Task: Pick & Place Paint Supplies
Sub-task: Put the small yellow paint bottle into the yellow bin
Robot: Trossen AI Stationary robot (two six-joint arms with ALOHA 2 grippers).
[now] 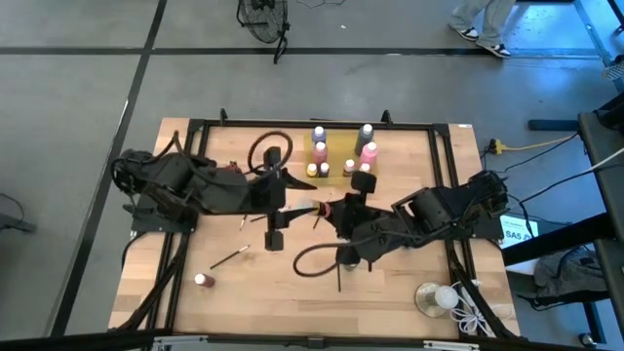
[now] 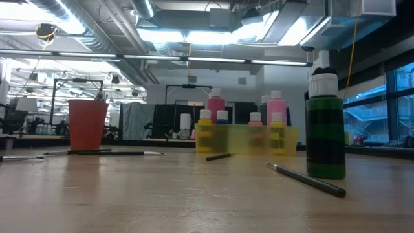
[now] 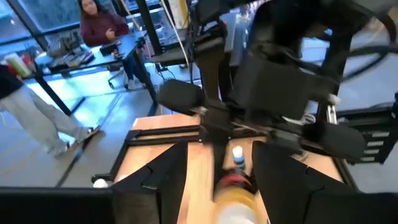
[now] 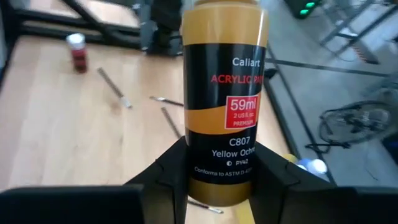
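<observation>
2 grippers meet over the middle of the pale wooden table (image 1: 390,292). My right gripper (image 4: 221,155) is clamped on a yellow ochre acrylic paint bottle with a black label (image 4: 224,81): both fingers press the bottle's lower body, and it hangs clear of the table surface. In the high view the right gripper (image 1: 336,213) sits just beside my left gripper (image 1: 292,207).

My left gripper (image 3: 221,168) points at the right arm. A blurred yellow and white object (image 3: 235,202) lies in line with it. That gripper is released.

Remaining supplies, as observed:
- 1 translucent yellow rectangular tray (image 1: 336,151) at the far side of the table, holding several white-capped bottles, among them a pink one (image 2: 215,107).
- 1 green and black bottle with a white cap (image 2: 325,129), upright on the table outside the tray.
- 1 small red bottle with a white cap (image 1: 202,280), alone near the front left of the table.
- 1 thin dark-handled paintbrush (image 1: 229,258) lying flat near that red bottle, and another dark paintbrush (image 2: 307,180) lying beside the green bottle.

1 clear round dish with a white ball (image 1: 429,297) sits at the front right corner, well apart from both grippers.
</observation>
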